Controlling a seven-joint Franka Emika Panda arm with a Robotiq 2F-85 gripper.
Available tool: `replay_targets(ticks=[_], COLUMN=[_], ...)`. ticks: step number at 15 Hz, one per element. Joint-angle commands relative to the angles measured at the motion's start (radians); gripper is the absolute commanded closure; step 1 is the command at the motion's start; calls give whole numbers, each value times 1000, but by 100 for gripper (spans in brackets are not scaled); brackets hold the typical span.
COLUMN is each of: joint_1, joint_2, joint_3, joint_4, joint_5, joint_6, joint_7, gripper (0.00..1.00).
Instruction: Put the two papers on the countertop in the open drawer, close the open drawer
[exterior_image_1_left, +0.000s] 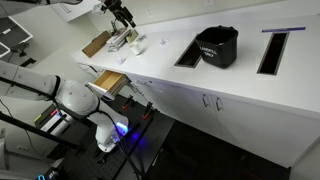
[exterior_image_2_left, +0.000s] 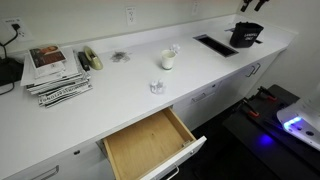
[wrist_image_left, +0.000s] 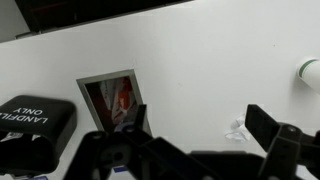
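The open drawer (exterior_image_2_left: 148, 145) juts out at 6 o'clock in an exterior view, its tan wood inside bare. A crumpled paper (exterior_image_2_left: 157, 87) lies on the countertop (exterior_image_2_left: 120, 95) at the drawer's 12 o'clock. In the wrist view the gripper (wrist_image_left: 200, 128) hangs with its fingers spread wide and holds nothing, with a black bin (wrist_image_left: 35, 120) at its 9 o'clock.

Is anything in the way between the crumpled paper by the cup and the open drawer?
Nothing visible. The paper lies on bare countertop near the front edge; the drawer below stands open and looks empty. The cup sits behind the paper, off that path.
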Motion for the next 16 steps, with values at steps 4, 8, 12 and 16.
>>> replay_targets(ticks=[4, 8, 12, 16], joint_1=[28, 47, 56, 64], joint_2=[55, 133, 242, 361], joint_3=[-14, -12, -14, -5], joint_4=[-25, -55, -69, -52], joint_5=[-1, -24, -48, -77], joint_6=[103, 273, 497, 633], joint_7=[-97, -209, -287, -314], gripper=[0, 0, 0, 0])
